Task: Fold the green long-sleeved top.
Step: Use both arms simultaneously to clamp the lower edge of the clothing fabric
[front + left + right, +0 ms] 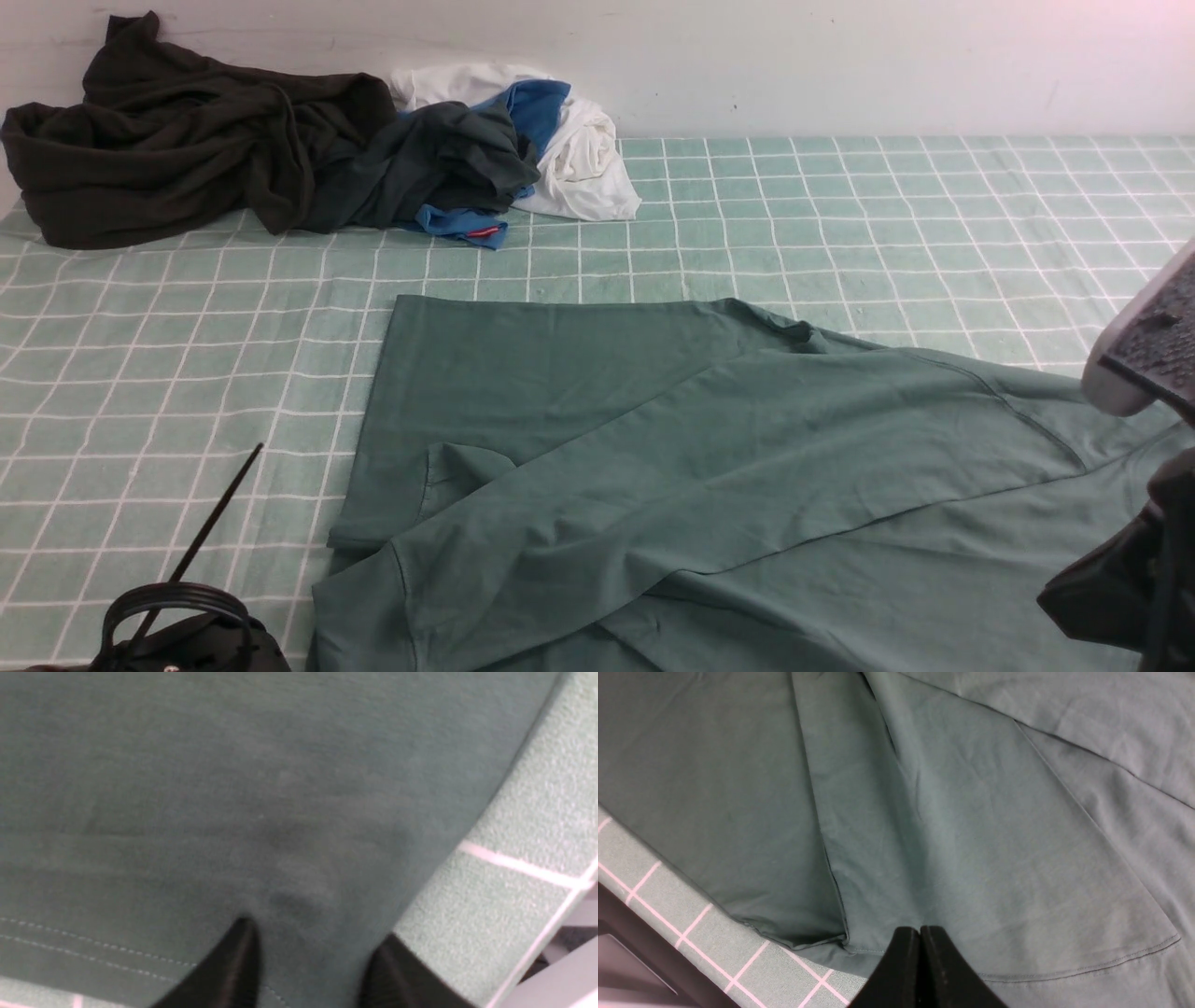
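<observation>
Top: we see it [653, 448] spread flat on the near part of the desk [840, 233], with a sleeve laid across its body.
Left hand [316, 933]: fingers apart over the top's stitched hem, near its edge. We cannot tell whether it grips the cloth.
Right hand [920, 931]: fingers pressed together, well above the top.
Far left: heaped clothes [280, 159].

Top [653, 439] in front of clothes heap [280, 149]
</observation>
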You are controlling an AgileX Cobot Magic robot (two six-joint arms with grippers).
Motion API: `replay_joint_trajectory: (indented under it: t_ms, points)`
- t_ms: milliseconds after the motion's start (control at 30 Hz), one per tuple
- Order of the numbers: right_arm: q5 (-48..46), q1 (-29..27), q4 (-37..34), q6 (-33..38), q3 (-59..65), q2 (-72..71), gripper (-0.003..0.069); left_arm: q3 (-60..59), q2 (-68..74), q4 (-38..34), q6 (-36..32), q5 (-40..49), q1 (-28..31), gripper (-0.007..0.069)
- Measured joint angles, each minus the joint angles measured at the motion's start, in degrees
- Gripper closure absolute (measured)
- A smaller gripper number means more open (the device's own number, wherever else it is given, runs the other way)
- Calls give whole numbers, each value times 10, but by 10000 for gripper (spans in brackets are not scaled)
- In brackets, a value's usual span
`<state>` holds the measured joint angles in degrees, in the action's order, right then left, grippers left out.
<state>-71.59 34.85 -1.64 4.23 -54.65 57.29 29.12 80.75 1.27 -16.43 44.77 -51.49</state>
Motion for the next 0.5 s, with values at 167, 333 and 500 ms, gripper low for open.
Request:
replay_joint_trajectory:
  t_ms: [167,333,500]
  points:
    - [0,0,0,3,0,0,673,2,0,0,16,1,0,570]
    - [0,0,0,32,0,0,673,44,0,-3,17,68,0,618]
    - [1,0,0,103,6,0,664,74,-14,-4,17,136,0,618]
